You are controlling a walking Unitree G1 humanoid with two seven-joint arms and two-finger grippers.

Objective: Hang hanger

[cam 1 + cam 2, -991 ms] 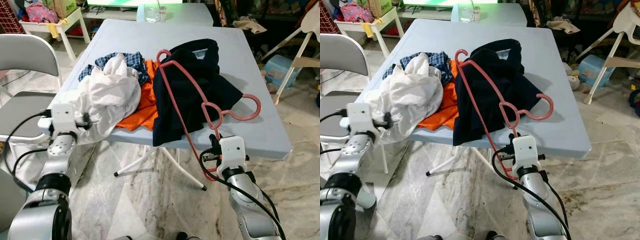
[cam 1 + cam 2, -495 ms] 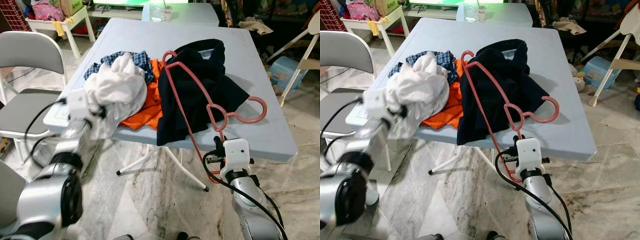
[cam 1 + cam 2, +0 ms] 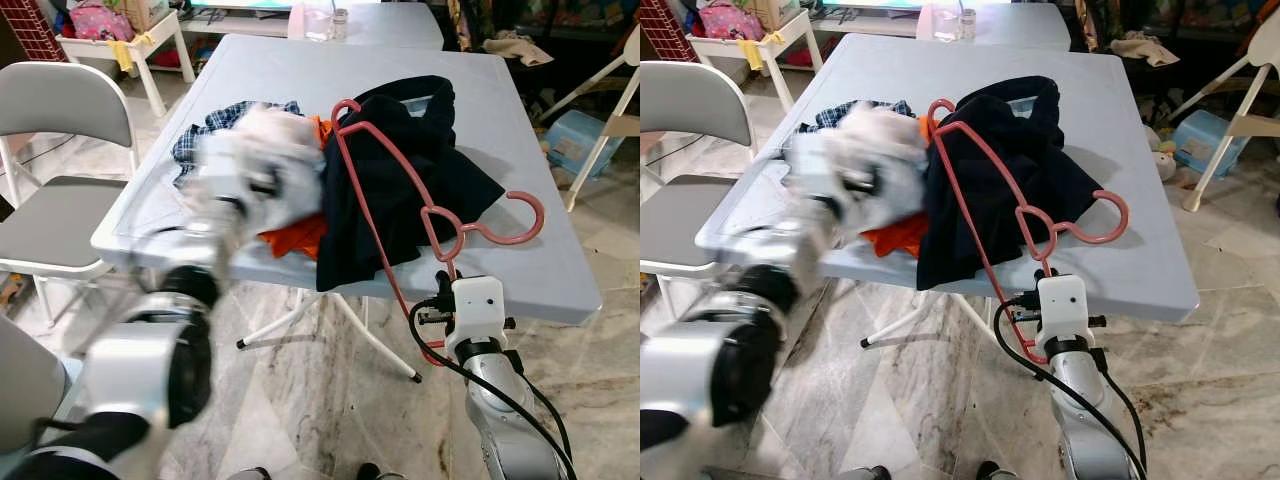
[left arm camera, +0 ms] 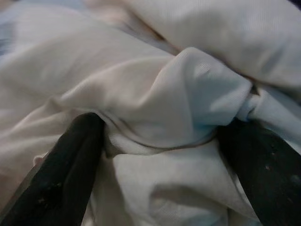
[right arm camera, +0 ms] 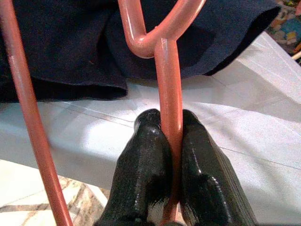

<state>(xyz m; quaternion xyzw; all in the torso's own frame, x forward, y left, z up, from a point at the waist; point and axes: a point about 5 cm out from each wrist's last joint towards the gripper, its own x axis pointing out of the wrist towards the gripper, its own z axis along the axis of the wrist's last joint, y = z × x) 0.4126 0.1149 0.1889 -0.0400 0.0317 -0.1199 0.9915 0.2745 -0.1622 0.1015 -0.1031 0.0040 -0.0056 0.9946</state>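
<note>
Right wrist view, closest in: the right gripper (image 5: 170,123) has both black fingers (image 5: 143,165) pinched tight on the pink hanger (image 5: 168,89), one bar of it running straight up between them to a curved junction, a second bar slanting past at the side, dark cloth and the pale table edge behind. The head views do not show this grip; there the white wrist block of the right arm (image 3: 478,310) sits upright just below the near edge of the table (image 3: 560,270), with the hanger rising from it and leaning back over the navy garment (image 3: 400,180), its hook end out over bare tabletop to the right. Left wrist view: the left gripper (image 4: 160,141) has its two fingers spread, a knotted fold of white cloth (image 4: 188,94) bunched between them; whether they actually bite the cloth cannot be told. In the head views the left arm (image 3: 150,370) is motion-blurred, reaching up and forward into the clothes pile, its wrist over the white cloth beside an orange garment (image 3: 295,232) and a plaid shirt (image 3: 215,135). Farther left, a grey folding chair (image 3: 60,110). Beyond the table's far end, a glass jar (image 3: 315,20).
</note>
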